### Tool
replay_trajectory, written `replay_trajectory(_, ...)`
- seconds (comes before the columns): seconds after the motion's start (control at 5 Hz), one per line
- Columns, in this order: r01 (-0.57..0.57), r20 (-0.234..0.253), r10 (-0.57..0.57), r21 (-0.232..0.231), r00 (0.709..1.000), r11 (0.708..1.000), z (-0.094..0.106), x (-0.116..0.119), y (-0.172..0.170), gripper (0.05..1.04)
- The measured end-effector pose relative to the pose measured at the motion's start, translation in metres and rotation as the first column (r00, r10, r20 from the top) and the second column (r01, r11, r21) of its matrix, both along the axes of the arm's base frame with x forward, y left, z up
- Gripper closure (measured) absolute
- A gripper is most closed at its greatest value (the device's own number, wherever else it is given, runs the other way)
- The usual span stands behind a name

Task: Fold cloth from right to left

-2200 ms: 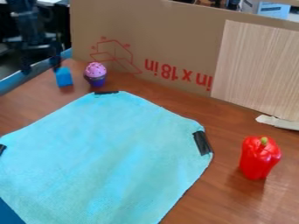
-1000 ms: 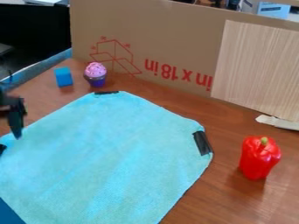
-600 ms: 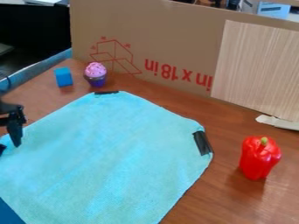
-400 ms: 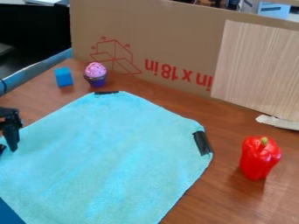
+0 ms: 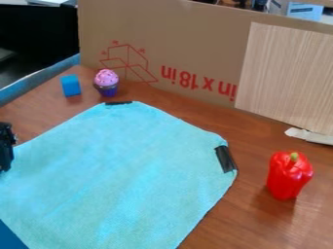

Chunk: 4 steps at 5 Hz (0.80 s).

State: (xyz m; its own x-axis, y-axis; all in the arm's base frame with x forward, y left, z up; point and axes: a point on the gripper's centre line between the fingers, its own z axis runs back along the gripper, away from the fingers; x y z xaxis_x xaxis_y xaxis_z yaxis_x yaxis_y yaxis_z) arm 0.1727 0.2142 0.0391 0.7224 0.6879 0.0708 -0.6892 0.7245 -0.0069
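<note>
Claw, whether released or clenched I cannot tell, hangs at one corner of the blue cloth, which spreads flat away from it, so securing that corner seems the step, the next move calling for a sure pinch before lifting.

The cloth is turquoise, the pepper red.

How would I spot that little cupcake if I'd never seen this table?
Find the cardboard sheet standing behind the blue cloth. Near the foot of its left end, beyond the cloth's far corner, sits the cupcake. Its pink top and purple base set it apart from the plain blue cube beside it.
</note>
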Motion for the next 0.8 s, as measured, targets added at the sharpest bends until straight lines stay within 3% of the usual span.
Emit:
replay_trajectory(0.4,-0.015,0.011,0.015,0.017,1.0,1.0,-0.006,-0.002,0.009,0.721)
replay_trajectory(0.6,-0.036,0.018,0.036,-0.006,0.999,0.999,-0.008,-0.006,0.01,0.941)
replay_trajectory(0.8,-0.046,0.027,0.047,-0.031,0.999,0.998,-0.002,-0.008,0.014,1.027)
